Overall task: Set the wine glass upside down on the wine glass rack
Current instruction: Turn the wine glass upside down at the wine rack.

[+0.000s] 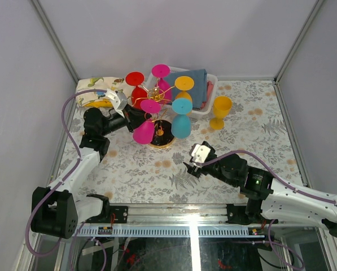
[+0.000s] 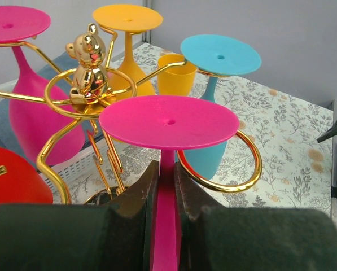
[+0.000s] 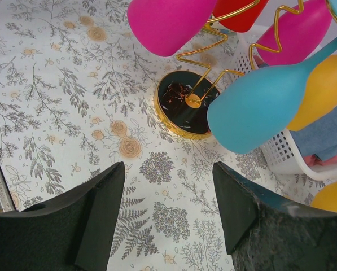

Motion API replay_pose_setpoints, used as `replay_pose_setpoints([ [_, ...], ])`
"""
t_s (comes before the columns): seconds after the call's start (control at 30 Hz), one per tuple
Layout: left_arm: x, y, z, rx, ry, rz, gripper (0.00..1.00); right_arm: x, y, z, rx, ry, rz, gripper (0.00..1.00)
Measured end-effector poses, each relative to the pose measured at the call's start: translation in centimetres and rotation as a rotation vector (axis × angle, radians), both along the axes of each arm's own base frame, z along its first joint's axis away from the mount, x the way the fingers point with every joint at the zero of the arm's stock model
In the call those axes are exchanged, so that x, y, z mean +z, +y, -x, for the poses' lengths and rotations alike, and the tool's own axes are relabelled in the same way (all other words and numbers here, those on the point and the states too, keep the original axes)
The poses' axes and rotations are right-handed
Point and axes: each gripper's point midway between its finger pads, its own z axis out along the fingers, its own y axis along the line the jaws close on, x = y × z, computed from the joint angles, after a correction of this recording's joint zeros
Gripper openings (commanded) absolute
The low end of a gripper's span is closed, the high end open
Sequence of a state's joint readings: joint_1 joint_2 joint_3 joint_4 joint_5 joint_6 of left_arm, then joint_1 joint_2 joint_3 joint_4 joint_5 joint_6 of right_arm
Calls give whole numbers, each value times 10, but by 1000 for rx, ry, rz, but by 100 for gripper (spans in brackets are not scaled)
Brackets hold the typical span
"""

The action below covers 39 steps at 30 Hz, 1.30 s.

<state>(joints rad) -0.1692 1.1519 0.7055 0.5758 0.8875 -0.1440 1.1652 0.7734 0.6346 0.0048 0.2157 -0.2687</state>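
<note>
Inverted pink wine glass point(image 2: 168, 121) at the wine glass rack point(image 2: 89, 70).
My left gripper point(image 2: 167, 176) pinches its stem; right gripper point(image 3: 168, 176) spread.

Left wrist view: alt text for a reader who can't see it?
The left gripper is shut on the stem of an upside-down magenta wine glass, beside a loop of the gold wine glass rack. Other glasses hang behind, around a gold bear.

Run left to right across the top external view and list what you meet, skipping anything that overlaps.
Folded patterned cloth → red plastic wine glass, inverted → turquoise plastic wine glass, inverted → yellow plastic goblet, upright on the table.
</note>
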Motion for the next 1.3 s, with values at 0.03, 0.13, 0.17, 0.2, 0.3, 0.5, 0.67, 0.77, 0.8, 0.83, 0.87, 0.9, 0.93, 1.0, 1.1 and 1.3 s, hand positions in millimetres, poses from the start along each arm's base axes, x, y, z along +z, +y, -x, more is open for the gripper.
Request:
replay_pose_setpoints([
  [0.03, 0, -1, 1, -9, -4, -2, 0, 0, 0, 0, 0, 1, 1, 71],
  [0.13, 0, -2, 5, -31, -19, -7, 0, -1, 0, 0, 0, 2, 5, 71],
  [0.17, -1, -3, 6, -36, -22, -9, 0, -2, 0, 0, 0, 2, 6, 71],
  [0.2, -1, -3, 8, -41, -29, -10, 1, -2, 1, 0, 0, 3, 7, 71],
  [0.3, -1, -5, 12, -59, -42, -16, 3, -3, 1, 0, 0, 4, 9, 71],
  [0.5, -4, -14, 23, -121, -56, -39, 6, -3, 1, 0, 0, 4, 10, 71],
  [0.67, -8, -22, 31, -167, -67, -59, 18, -3, 1, 0, 0, 5, 10, 71],
  [0.77, -10, -23, 32, -168, -58, -63, 28, -3, 1, 0, 0, 5, 10, 71],
  [0.8, -10, -22, 33, -163, -54, -64, 30, -3, 1, 0, 0, 5, 10, 72],
  [0.83, -10, -22, 33, -156, -53, -63, 32, -3, 1, 0, -1, 5, 10, 72],
  [0.87, -9, -21, 33, -147, -56, -62, 33, -3, 0, -1, -3, 6, 9, 72],
  [0.9, -8, -20, 33, -136, -57, -61, 34, -3, 0, -1, -7, 7, 8, 73],
  [0.93, -7, -20, 34, -126, -60, -58, 36, -4, 0, -2, -13, 8, 8, 73],
  [1.0, -4, -18, 34, -99, -57, -48, 41, -5, -3, -4, -33, 10, 11, 74],
  [1.1, -2, -14, 35, -55, -32, -16, 62, -6, -9, -8, -72, 13, 16, 75],
  [1.3, -9, -3, 45, 38, 59, 47, 71, 2, -22, -15, -155, 6, -22, 77],
])
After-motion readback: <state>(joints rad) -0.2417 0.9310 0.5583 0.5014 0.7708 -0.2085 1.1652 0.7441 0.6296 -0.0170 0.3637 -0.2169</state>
